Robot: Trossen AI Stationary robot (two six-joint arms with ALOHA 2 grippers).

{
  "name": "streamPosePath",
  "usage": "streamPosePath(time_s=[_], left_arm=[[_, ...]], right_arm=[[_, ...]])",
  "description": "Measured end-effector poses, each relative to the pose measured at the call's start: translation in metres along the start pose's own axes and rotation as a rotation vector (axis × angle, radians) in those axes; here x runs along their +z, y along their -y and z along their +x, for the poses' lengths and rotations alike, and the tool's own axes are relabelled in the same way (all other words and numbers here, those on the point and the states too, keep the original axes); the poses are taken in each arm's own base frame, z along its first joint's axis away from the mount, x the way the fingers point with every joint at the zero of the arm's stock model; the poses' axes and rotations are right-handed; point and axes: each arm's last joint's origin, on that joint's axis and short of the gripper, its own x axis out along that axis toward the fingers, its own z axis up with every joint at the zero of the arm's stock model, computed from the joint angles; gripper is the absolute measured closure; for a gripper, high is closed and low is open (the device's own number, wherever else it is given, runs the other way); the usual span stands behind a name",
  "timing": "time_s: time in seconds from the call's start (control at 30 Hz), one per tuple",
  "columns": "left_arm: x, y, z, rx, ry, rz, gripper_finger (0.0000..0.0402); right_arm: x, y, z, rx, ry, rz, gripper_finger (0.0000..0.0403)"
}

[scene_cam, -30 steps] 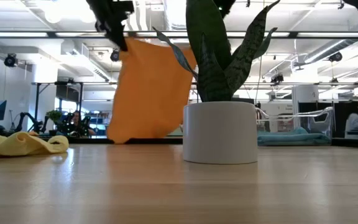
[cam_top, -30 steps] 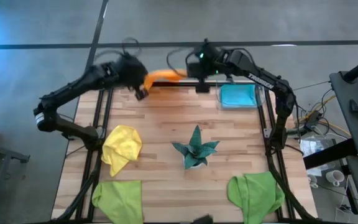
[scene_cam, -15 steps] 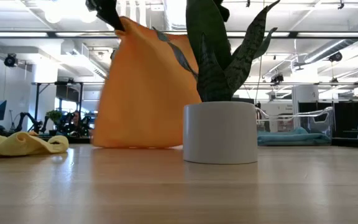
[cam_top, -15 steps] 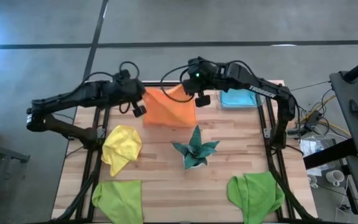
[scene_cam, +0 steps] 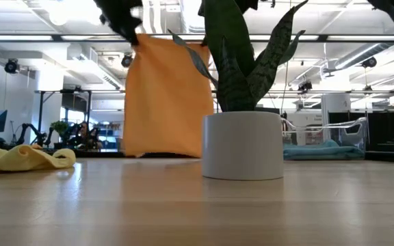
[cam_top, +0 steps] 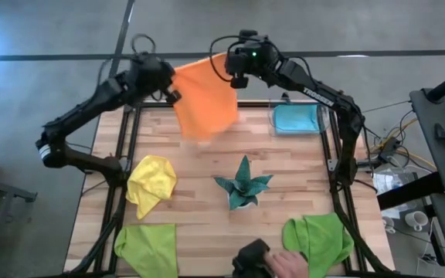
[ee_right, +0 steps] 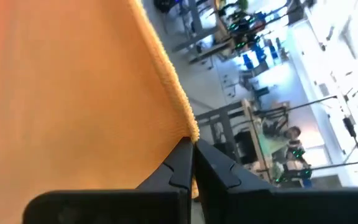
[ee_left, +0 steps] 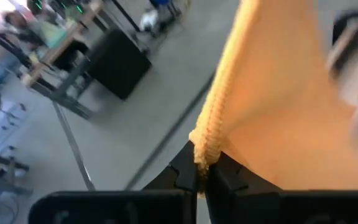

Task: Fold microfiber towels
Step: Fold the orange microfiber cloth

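Note:
The orange towel (cam_top: 205,96) hangs spread between my two grippers over the table's far edge; in the low view (scene_cam: 166,96) its lower hem hangs just above the tabletop. My left gripper (cam_top: 172,77) is shut on its left top corner, my right gripper (cam_top: 234,68) on its right top corner. A light blue towel (cam_top: 296,119) lies folded at the far right. A yellow towel (cam_top: 151,184) lies crumpled at the left. Two lime green towels (cam_top: 147,247) (cam_top: 321,239) lie at the near corners. My left gripper pinches the orange towel's stitched top corner (ee_left: 204,152) between its two fingers; the hemmed edge runs away from the fingertips. The towel hangs below, spread flat. My right gripper pinches the opposite top corner (ee_right: 190,134) at the hem between its two fingers. The towel hangs clear of the table, its top edge stretched between the grippers.
A dark teal spiky plant in a white pot (cam_top: 243,185) stands mid-table; it shows large in the low view (scene_cam: 243,145). A person's hand with a dark object (cam_top: 273,262) reaches in at the near edge by the right green towel.
Both grippers have risen and gone toward the table's far edge with the orange towel. Half a second ago its lower part lay on the table; now it hangs lifted clear and spread flat. A person's hand has come in at the near edge.

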Motion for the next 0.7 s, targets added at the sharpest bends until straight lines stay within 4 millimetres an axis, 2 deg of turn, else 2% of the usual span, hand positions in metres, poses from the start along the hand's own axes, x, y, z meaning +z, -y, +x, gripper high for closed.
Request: streamPosePath(time_s=[0.13,0.2,0.3,0.4,0.5,0.7], left_arm=[[0.011,-0.009,-0.019,-0.034,0.02,0.002,0.0402],[0.011,-0.002,-0.026,-0.123,0.011,-0.006,0.0402],[0.0,0.018,-0.028,-0.327,-0.058,-0.021,0.0402],[-0.022,0.052,-0.021,-0.456,-0.202,-0.006,0.0402],[-0.049,0.094,-0.014,-0.544,-0.322,0.008,0.0402],[-0.104,0.17,-0.02,-0.714,-0.452,-0.003,0.0402]], right_arm=[[0.009,0.007,-0.022,0.026,0.013,-0.007,0.0394],[0.012,0.004,-0.034,0.086,-0.001,-0.006,0.0394],[0.012,-0.014,-0.046,0.254,-0.049,0.014,0.0394],[0.007,-0.042,-0.053,0.487,-0.122,0.086,0.0394],[0.007,-0.079,-0.058,0.7,-0.195,0.142,0.0394],[0.015,-0.168,-0.069,0.906,-0.267,0.042,0.0394]])
